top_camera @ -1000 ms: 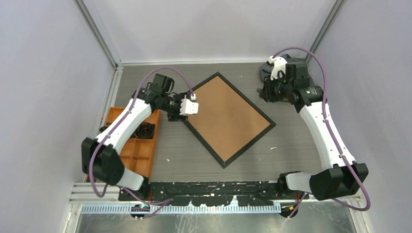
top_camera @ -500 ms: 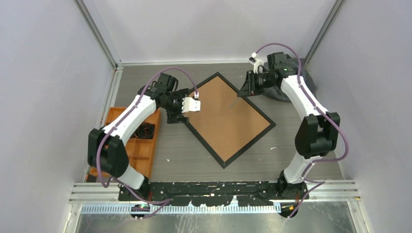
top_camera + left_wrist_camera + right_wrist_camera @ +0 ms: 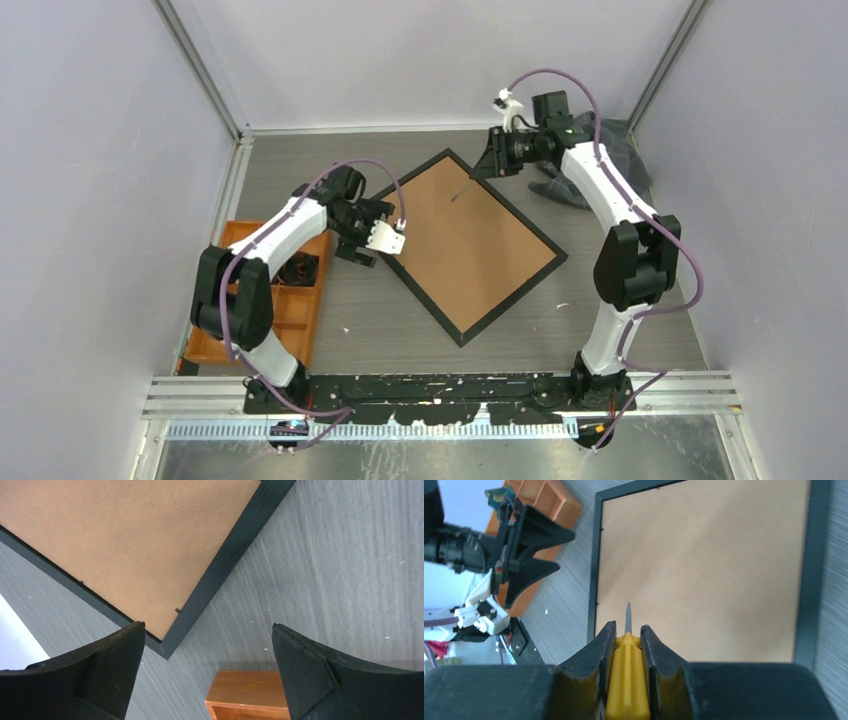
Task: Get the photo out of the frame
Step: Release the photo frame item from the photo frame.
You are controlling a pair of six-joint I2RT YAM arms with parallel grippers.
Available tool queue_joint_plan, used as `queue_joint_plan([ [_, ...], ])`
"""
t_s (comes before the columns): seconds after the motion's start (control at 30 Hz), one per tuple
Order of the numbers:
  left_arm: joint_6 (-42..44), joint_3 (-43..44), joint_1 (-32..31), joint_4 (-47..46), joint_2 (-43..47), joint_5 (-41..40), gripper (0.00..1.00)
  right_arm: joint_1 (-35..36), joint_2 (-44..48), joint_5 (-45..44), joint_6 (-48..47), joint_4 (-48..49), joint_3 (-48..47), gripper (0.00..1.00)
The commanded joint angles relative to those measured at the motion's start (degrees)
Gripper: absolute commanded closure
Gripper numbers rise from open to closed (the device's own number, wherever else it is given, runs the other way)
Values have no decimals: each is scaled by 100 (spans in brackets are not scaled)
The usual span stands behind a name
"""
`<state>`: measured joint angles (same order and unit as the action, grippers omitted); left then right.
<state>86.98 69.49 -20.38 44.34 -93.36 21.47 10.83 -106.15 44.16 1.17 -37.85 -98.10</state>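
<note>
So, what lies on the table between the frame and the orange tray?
Only bare grey tabletop, in the left wrist view; the top view shows the open left gripper above it.

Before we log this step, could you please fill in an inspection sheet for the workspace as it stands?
Surface: grey wood-grain table, a few white specks.
Job's things: frame lies face down, brown back up; photo not visible.
Clutter: orange tray at left with a black item inside; dark bundle at far right corner.
Tools: left tool open, empty, at frame's left corner; right tool shut on yellow screwdriver above the frame.
Cables: purple cables loop along both arms.
Surroundings: pale walls, metal rails.
</note>
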Motion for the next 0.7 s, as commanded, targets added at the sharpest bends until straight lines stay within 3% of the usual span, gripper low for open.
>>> queue_joint_plan([
  [0.0, 1183, 307, 403, -271, -222, 732, 4, 584, -186, 285, -87, 299, -250, 99],
  [0.2, 1107, 1021, 641, 16, -978, 1026, 18, 1104, -778, 198, 152, 634, -409, 99],
  [0.33, 1763, 757, 667, -157, -1087, 1109, 19, 1280, -876, 214, 165, 810, -257, 99],
  [0.47, 1885, 613, 667, -337, -1153, 1280, 20, 1367, -924, 129, 320, 1242, 89, 99],
  [0.67, 2359, 738, 612, 247, -1323, 1612, 34, 1472, -1127, 152, 163, 1225, 143, 99],
])
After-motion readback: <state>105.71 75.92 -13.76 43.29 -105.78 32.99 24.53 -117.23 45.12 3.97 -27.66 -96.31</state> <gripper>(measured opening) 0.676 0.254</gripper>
